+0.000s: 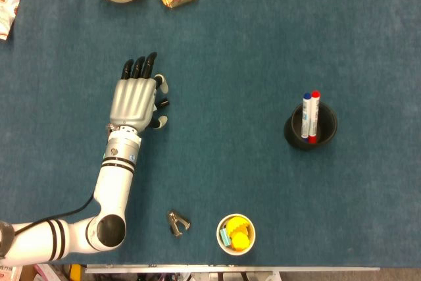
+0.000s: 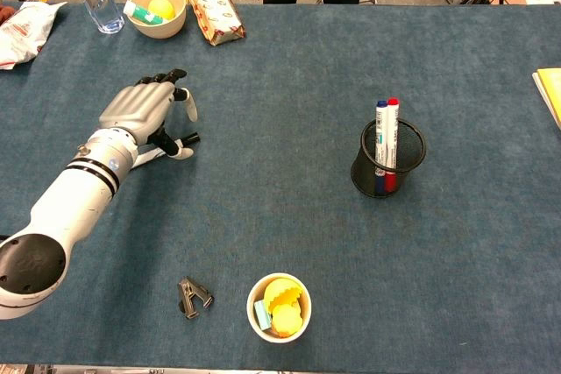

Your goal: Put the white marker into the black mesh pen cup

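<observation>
From the head view, the left hand (image 1: 135, 100) lies palm down over the white marker (image 1: 161, 102), whose dark cap end pokes out beside the thumb; whether the fingers grip it cannot be told. The black mesh pen cup (image 1: 312, 126) stands well apart. From the chest view, the marker (image 2: 180, 142) lies on the table (image 2: 289, 67) under the hand (image 2: 140, 111), and the cup (image 2: 392, 159) holds two pens.
</observation>
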You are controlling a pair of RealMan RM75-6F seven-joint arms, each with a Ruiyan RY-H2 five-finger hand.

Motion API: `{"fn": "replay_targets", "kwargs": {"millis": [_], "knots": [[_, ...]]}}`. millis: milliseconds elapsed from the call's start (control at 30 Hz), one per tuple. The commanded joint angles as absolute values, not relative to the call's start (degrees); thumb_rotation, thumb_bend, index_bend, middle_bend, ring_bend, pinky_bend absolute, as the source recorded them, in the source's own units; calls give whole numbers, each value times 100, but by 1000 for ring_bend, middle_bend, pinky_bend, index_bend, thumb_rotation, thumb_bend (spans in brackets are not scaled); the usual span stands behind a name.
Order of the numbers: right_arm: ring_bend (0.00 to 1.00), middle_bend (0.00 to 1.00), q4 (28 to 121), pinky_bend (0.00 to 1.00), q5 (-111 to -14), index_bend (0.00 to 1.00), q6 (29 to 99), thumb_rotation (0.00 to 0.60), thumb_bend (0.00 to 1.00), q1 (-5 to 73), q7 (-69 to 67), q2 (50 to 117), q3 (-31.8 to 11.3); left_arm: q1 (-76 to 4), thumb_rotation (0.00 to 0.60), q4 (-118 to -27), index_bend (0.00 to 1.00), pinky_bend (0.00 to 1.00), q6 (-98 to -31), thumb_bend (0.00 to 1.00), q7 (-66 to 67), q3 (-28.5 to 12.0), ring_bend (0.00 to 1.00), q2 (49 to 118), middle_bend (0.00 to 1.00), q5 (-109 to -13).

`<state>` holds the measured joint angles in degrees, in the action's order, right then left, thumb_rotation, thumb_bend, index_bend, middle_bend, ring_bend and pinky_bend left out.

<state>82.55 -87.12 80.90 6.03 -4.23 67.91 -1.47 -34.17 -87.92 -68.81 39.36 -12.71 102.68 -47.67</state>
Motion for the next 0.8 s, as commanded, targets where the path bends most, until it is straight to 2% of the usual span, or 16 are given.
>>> {"fn": "replay_targets", "kwargs": {"millis": [33,800], "knots": [[299,332,8253,384,-8711,191,8086,600,0,603,-424,6792,-144,-3442,600,-8777,414,11,-6884,145,3981,-1287,0,10257,0,-4683],[299,332,8201,384,-8662,191,8057,600,0,581,-455,6816,-134,-3571,600,-8325,420,11,-6655,145,3805,-1299,0,10341,0,-4346]]}}
